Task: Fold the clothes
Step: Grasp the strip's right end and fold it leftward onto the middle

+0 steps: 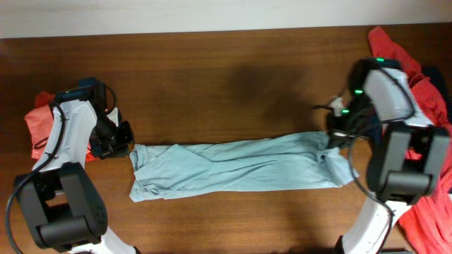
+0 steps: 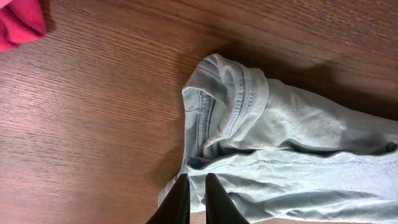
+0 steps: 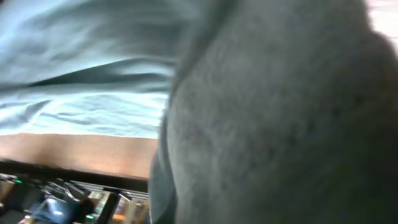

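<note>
At the far left of the brown wooden bench (image 1: 233,77) lies a bunched red garment (image 1: 37,125), partly hidden behind the left arm (image 1: 67,141); in the left wrist view a corner of it shows at the top left (image 2: 18,22), well apart from everything else. The left arm's jaws sit at the left end of the pale grey-blue T-shirt (image 1: 233,166). In the wrist view the two dark fingers (image 2: 177,202) stand almost together, empty above the shirt's edge (image 2: 249,162), just below the ribbed, stitched collar band, which curls upward.

The T-shirt lies in the middle of the bench as a long, narrow, wrinkled band running left to right, flat on the wood, reaching from one arm to the other.

At its right end the cloth is gathered up under the right arm (image 1: 388,92). The right wrist view is filled by blurred grey-blue cloth (image 3: 267,112) very close to the lens, with a strip of bench (image 3: 74,149) below it; the fingers themselves are hidden, but the jaws are pressed together on that bunched end.

Behind and beside the right arm, at the right edge, lie more red clothes (image 1: 427,95), with a dark navy piece (image 1: 436,77) among them.
</note>
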You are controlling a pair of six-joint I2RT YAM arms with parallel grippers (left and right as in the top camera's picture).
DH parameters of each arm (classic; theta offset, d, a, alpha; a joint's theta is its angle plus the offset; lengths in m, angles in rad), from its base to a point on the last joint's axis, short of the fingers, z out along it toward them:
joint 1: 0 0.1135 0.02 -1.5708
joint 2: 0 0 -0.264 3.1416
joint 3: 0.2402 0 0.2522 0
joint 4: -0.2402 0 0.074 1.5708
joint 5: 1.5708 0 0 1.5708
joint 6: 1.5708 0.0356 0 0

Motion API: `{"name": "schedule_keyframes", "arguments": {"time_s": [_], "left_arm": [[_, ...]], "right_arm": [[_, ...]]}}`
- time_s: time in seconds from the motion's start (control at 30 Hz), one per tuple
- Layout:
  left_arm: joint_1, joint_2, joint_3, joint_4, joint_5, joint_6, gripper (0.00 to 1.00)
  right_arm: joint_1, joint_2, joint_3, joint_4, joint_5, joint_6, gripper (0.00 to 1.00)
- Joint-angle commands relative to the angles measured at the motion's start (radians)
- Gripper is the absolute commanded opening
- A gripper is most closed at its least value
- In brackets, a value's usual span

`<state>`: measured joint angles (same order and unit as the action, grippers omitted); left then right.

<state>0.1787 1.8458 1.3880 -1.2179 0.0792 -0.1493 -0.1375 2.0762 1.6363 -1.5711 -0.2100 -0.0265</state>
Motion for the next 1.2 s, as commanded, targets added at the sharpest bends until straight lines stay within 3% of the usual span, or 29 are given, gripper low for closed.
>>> {"name": "schedule_keyframes", "arguments": {"time_s": [0.0, 0.43, 0.8, 0.93, 1.03, 1.17], "left_arm": [[-0.002, -0.027, 0.017, -0.005, 0.012, 0.016, 0.11], [-0.002, -0.027, 0.017, -0.008, 0.037, 0.016, 0.11], [-0.002, -0.027, 0.017, -0.008, 0.037, 0.016, 0.11], [-0.002, -0.027, 0.017, -0.008, 0.037, 0.016, 0.11], [-0.002, -0.027, 0.017, -0.008, 0.037, 0.016, 0.11], [-0.002, -0.027, 0.017, -0.008, 0.037, 0.016, 0.11]], "right_arm": [[0.161, -0.011, 0.017, 0.026, 0.005, 0.093, 0.04], [0.510, -0.008, 0.016, 0.227, 0.005, 0.272, 0.04], [0.626, 0.001, 0.016, 0.309, 0.002, 0.298, 0.05], [0.645, 0.006, 0.016, 0.319, -0.030, 0.276, 0.15], [0.662, 0.006, 0.016, 0.335, -0.141, 0.144, 0.19], [0.678, 0.006, 0.016, 0.314, -0.205, 0.025, 0.49]]}}
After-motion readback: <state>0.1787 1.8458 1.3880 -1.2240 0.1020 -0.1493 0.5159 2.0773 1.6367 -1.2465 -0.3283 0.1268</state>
